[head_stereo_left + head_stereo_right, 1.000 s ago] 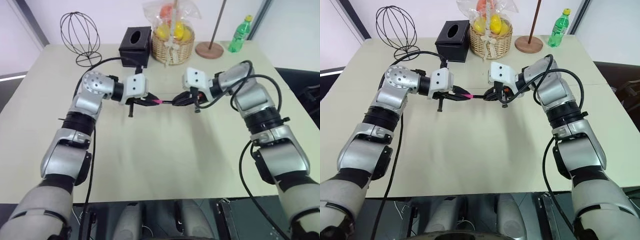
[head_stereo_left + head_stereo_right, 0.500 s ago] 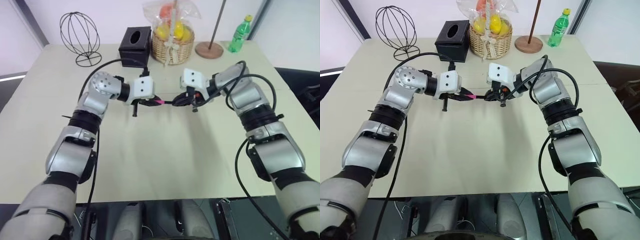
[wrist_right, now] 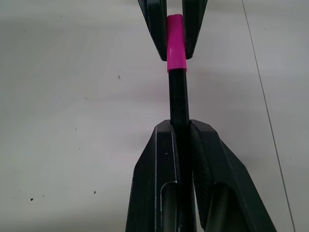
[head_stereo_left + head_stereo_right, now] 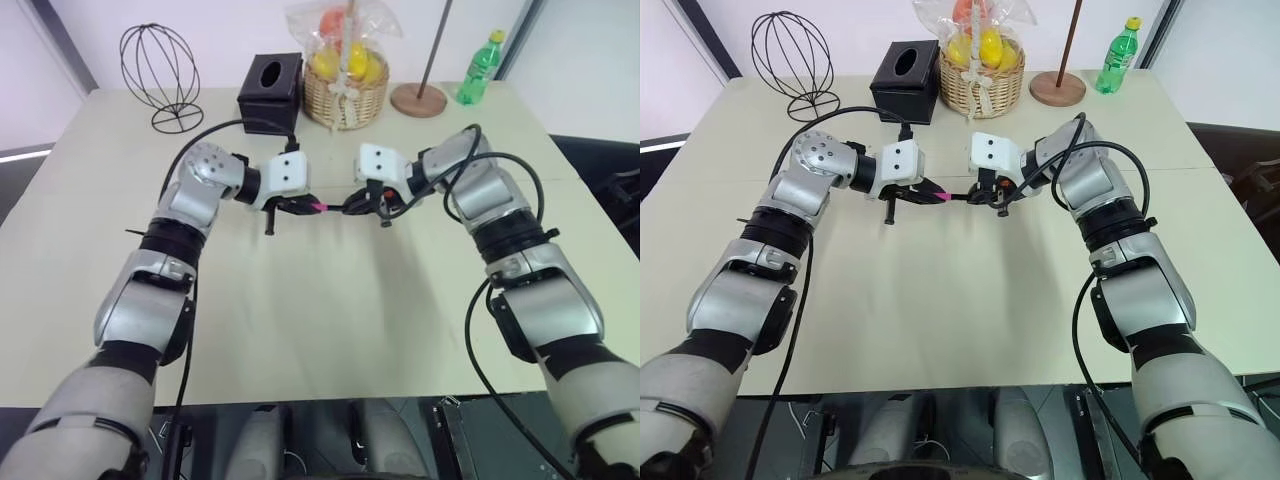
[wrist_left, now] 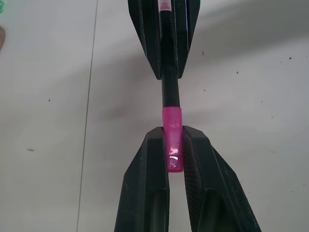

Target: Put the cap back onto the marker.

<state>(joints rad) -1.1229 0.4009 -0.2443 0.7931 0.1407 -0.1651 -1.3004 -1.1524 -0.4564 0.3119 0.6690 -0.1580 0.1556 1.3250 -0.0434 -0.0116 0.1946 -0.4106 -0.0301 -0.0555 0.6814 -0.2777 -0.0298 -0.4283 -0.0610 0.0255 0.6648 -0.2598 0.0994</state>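
Both grippers are clamped above the table (image 4: 330, 300): left gripper (image 5: 175, 150) pinches the cap (image 5: 173, 137), right gripper (image 3: 179, 140) the marker (image 3: 178, 99). Cap sits on the marker's end; press straight along its axis to seat.

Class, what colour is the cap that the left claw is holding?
Bright pink; the cap shows best in the left wrist view.

The right end effector (image 3: 182, 128) is clamped on the black marker (image 3: 178, 99). Beyond it, the left end effector (image 3: 175, 50) pinches the pink cap (image 3: 175, 43), which sits over the marker's end. Both hang above the pale worktop (image 3: 72, 96).
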